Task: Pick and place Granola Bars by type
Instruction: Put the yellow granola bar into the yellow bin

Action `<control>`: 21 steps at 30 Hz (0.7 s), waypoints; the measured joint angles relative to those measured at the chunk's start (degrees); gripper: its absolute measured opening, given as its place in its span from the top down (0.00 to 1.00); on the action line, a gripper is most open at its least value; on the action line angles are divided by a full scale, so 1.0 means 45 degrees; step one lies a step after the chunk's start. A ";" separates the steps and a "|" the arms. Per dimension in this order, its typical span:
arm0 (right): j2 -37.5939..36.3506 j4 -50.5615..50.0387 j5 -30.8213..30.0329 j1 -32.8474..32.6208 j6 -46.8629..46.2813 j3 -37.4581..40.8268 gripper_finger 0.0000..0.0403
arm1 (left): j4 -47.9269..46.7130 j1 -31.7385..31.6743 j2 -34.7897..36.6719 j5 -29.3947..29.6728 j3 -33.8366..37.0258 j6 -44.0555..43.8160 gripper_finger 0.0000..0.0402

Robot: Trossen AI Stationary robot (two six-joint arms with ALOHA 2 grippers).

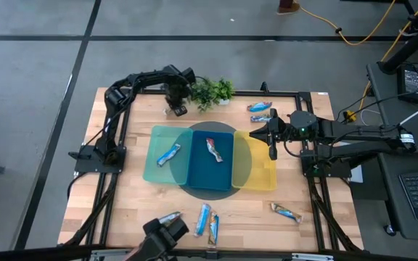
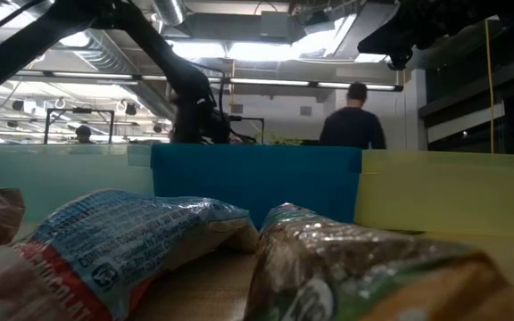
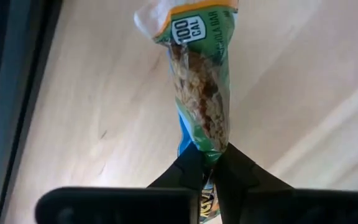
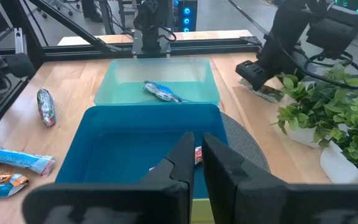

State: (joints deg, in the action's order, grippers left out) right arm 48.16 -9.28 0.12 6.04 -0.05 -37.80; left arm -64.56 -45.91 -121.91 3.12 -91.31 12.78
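Pale wooden tabletop [image 1: 136, 210] with a black frame around it, sitting on grey floor, and three shallow plastic trays in a row at its centre: a light teal one [image 1: 153, 168], a deep blue one [image 1: 198, 174] and a yellow one [image 1: 264, 177].

Left gripper [image 3: 209, 167] is at the far edge next to the small green potted plant [image 1: 212, 90]. Its jaws are pinched tight on one end of a granola bar in a green and clear wrapper [image 3: 201, 81]; in the left wrist view the bar's long axis runs straight away from the fingers, and a little of the gripped end shows below them. From above, the gripper covers this bar.

Right gripper [image 4: 196, 163] hangs over the far part of the yellow tray, jaws nearly together with nothing in them.

Other granola bars: a blue-wrapped one [image 1: 169, 154] lies diagonally in the teal tray, one with red marks [image 1: 214, 149] lies roughly lengthwise in the blue tray, two [image 1: 260, 112] sit near the far right corner, one [image 1: 287, 212] lies slanted near the front right, and three [image 1: 205, 219] sit along the front edge, two of them side by side pointing front to back.

The lower part of the low view is mostly blocked by blurry wrappers up close; a person stands in the room behind.
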 joint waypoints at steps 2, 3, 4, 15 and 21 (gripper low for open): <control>0.0000 0.0000 0.0000 0.0000 -0.0252 0.0000 0.91 | -0.0177 0.0000 0.0287 0.0212 0.0000 -0.0005 0.95; 0.0000 -0.0003 0.0000 -0.0002 -0.0300 0.0000 0.91 | -0.0265 0.0000 0.0471 0.0289 0.0000 -0.0005 0.95; 0.0000 -0.0005 0.0003 -0.0001 -0.0313 0.0000 0.91 | -0.0357 0.0000 0.0679 0.0391 0.0000 -0.0005 0.95; 0.0000 -0.0015 0.0034 -0.0001 -0.0535 0.0000 0.91 | -0.0280 0.0109 0.4049 0.0440 0.0000 -0.0346 0.97; 0.0000 0.0053 0.0034 -0.0003 -0.0578 0.0000 0.91 | -0.0075 0.0702 0.6106 0.0398 0.0000 -0.0518 0.98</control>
State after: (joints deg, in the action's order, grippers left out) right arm 48.16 -9.04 0.27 6.03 -2.66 -37.80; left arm -64.90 -42.75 -94.43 4.92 -91.31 10.45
